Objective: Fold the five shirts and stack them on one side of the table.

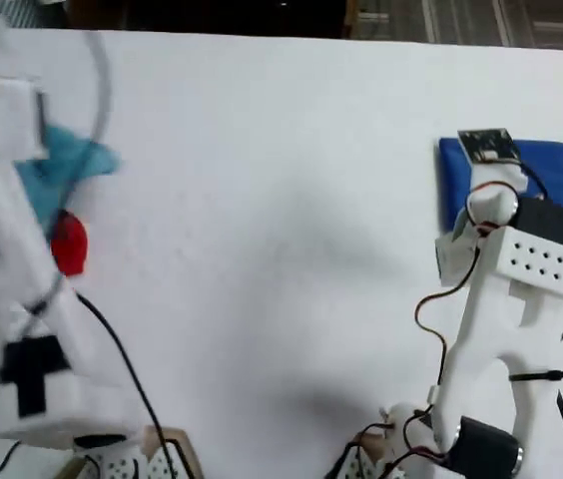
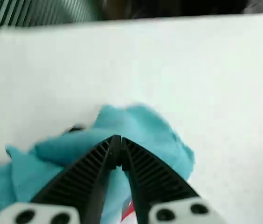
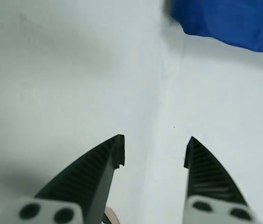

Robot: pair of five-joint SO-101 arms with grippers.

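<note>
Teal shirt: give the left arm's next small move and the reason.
Probably draw the left tool toward the bare middle of the table to spread the teal shirt: the tool appears shut on the crumpled cloth, which lies bunched near the table's edge, unfolded.
</note>
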